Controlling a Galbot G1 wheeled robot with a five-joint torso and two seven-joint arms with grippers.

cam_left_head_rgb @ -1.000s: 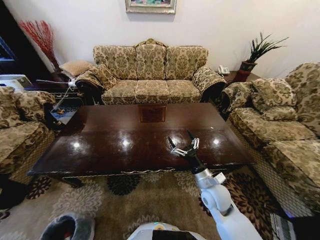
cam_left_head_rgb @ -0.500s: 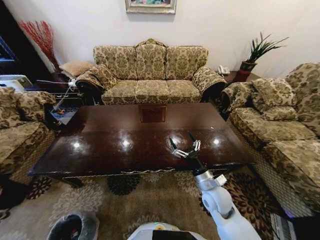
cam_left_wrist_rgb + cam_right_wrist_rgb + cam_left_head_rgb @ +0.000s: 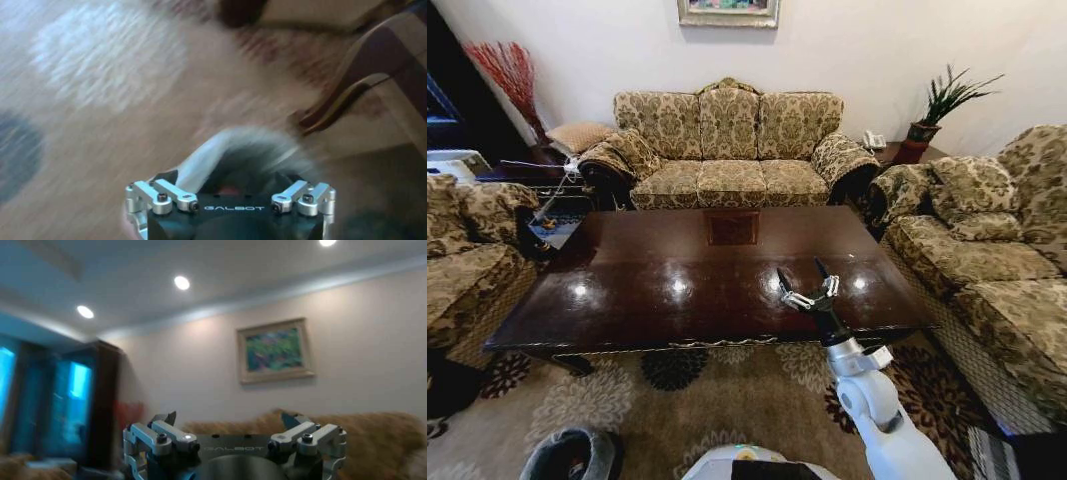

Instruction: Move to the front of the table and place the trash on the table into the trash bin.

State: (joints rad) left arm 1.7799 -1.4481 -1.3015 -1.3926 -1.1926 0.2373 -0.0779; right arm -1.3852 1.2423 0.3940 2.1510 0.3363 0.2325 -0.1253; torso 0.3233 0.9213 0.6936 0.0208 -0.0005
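Note:
The table point(image 3: 657, 300) is a long, glossy dark brown coffee table in front of me, and its top looks bare. My right gripper point(image 3: 808, 284) is raised over the table's front right part, fingers spread open and holding nothing; in the right wrist view this gripper point(image 3: 229, 418) points at the far wall. The trash bin point(image 3: 570, 456) stands on the carpet at the near left. In the left wrist view my left gripper point(image 3: 230, 205) hangs right above the trash bin point(image 3: 200, 160), where a small reddish bit point(image 3: 230, 190) lies inside. Any other trash is out of view.
A patterned sofa point(image 3: 727, 150) stands behind the table, with armchairs on the left point(image 3: 467, 250) and right point(image 3: 987, 270). A side table point(image 3: 552, 215) is at the far left and a potted plant point(image 3: 937, 110) at the far right. Patterned carpet point(image 3: 717, 400) lies between me and the table.
My right gripper has drifted a little to the right along the table's front edge, still open. The bin sits slightly farther right in the head view than a second ago.

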